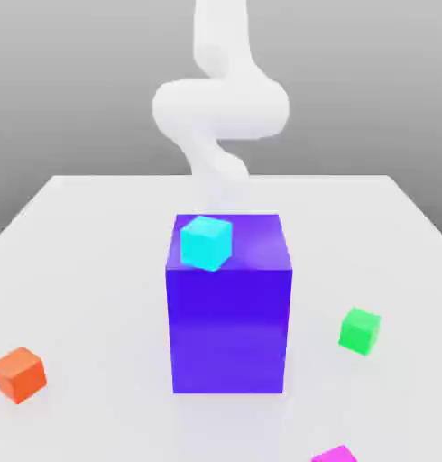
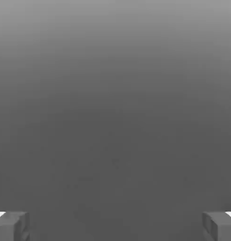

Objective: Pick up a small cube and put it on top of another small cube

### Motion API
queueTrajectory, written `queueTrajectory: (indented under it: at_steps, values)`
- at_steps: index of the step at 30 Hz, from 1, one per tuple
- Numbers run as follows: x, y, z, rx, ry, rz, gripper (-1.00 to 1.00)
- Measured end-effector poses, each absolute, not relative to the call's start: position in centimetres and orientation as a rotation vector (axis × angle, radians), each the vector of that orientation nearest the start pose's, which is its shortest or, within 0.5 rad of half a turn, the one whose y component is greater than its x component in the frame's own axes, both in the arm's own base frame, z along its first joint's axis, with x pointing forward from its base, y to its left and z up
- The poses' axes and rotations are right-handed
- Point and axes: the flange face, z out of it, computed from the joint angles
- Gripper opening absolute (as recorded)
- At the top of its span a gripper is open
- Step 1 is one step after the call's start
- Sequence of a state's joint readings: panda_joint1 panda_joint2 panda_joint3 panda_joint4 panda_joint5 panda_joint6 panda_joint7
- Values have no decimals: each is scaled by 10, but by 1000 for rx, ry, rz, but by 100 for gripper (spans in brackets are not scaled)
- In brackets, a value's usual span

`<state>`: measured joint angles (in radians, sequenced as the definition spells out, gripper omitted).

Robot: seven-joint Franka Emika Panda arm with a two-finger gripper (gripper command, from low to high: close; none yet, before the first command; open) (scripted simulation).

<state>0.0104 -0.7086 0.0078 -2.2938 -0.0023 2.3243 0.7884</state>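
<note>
A tall blue-violet block [image 1: 228, 311] stands near the middle of the white bench [image 1: 89, 271], and it is by far the largest thing there. On its top face, toward the exterior view's left and the near edge, sits a small cyan cube [image 1: 207, 242], turned a little out of line with the block's sides and touching nothing else.

Three more small cubes lie on the bench around the block, all well apart from each other. An orange cube [image 1: 19, 374] rests near the front on the exterior view's left. A green cube [image 1: 360, 329] rests on the exterior view's right, nearer the block than the orange one. A magenta cube [image 1: 335, 455] lies at the very near edge, cut off by the frame.

The white arm [image 1: 221, 104] rises behind the block at the far side of the bench, curling above it; the block hides where the arm meets the bench.

In the hand view the gripper [image 2: 115, 226] stands wide open, its two grey fingertips [image 2: 12, 226] far apart, with nothing between them.
</note>
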Motion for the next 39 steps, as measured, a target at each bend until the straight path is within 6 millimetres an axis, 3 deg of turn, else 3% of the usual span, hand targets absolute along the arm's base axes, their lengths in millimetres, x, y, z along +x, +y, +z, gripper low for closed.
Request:
queueTrajectory:
  at_steps: [8, 16, 24, 30, 34, 35, 39]
  values:
    - [469, 39, 578, -2697, 933, -740, 0]
    - [526, 75, 452, -2866, 828, -496, 0]
    - [546, 112, 311, -3003, 697, -231, 0]
    - [536, 135, 203, -3078, 598, -28, 0]
    - [534, 138, 141, -3086, 585, -1, 0]
    - [534, 138, 132, -3086, 584, -1, -100]
    - [534, 138, 132, -3086, 584, 0, -100]
